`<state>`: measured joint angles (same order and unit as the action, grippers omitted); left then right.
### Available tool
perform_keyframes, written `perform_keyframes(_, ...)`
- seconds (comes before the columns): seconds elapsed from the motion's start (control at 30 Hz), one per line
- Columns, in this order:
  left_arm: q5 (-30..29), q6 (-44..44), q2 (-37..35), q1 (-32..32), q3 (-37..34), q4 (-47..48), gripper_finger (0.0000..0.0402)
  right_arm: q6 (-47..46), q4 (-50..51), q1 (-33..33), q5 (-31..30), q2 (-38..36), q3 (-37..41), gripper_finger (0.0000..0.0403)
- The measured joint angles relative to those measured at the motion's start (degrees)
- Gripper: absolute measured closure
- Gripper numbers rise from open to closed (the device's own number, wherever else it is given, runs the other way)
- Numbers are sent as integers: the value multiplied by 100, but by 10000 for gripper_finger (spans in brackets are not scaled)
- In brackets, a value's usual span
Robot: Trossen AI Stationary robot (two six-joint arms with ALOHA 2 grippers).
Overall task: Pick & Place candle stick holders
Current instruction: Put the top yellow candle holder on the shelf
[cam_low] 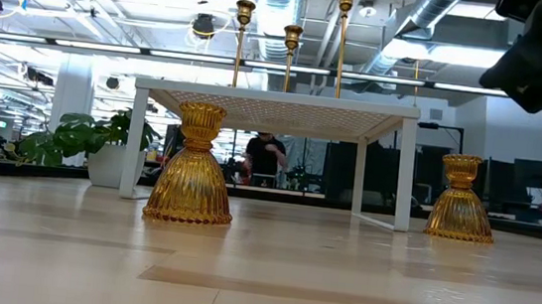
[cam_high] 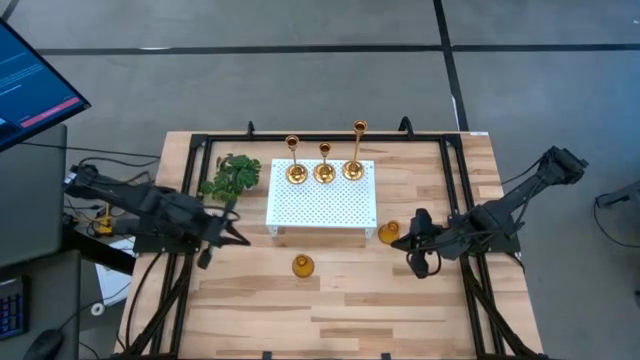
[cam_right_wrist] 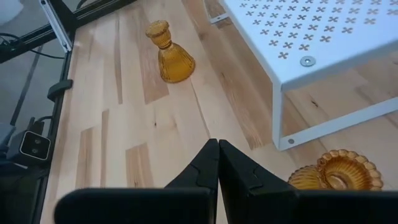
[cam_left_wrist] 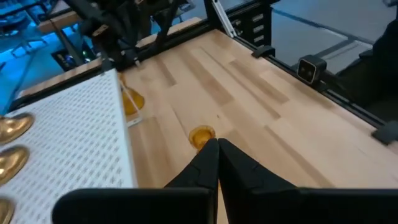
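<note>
High view: a white perforated shelf [cam_high: 320, 200] is standing mid-worktop [cam_high: 420, 310], carrying three slim brass holders [cam_high: 324, 172] in a row along its far edge, all upright on round bases. Two squat amber holders are sitting on the wood: one [cam_high: 302, 266] in front of the shelf, well apart from both arms, the other [cam_high: 389, 233] just beside the shelf's right corner. A green potted plant is standing left of the shelf. The left gripper [cam_high: 232, 236] is hovering near the shelf's left front corner, fingers together and empty, as its wrist view confirms; the right gripper [cam_high: 408, 243] is hanging just beside the right-hand amber holder, fingers likewise pressed together and holding nothing. Judged step: picking that nearer amber holder. To do it well, the right fingers are needing to part first, then descend around the narrow neck rather than the ribbed flared skirt, staying clear of the shelf leg. The low view is showing what the overhead cannot: both amber pieces standing upright, cup uppermost, and the differing stem heights on the shelf. The right wrist view is showing the nearer holder [cam_right_wrist: 341, 170] from above, close to the shelf leg, and the front one [cam_right_wrist: 168, 52] farther off.
</note>
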<state>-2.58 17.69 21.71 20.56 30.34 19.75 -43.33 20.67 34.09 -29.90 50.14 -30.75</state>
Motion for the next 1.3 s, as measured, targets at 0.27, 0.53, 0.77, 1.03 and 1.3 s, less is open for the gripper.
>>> perform_keyframes(0.27,51,-224,-1480,2,-798,-412,394,24,32,-39,-1,-75,-1,403)
perform_keyframes(0.53,96,-897,-1540,2,-1231,-838,394,309,-15,-162,-12,52,-4,403)
perform_keyframes(0.77,93,-898,-1001,0,-1241,-946,394,188,53,-463,334,49,-4,403)
perform_keyframes(1.03,24,-900,-383,0,-1241,-1136,394,326,937,-789,623,482,-207,403)
perform_keyframes(1.3,-591,-899,-288,0,-1241,-1221,394,1010,1790,-828,781,1294,-964,403)
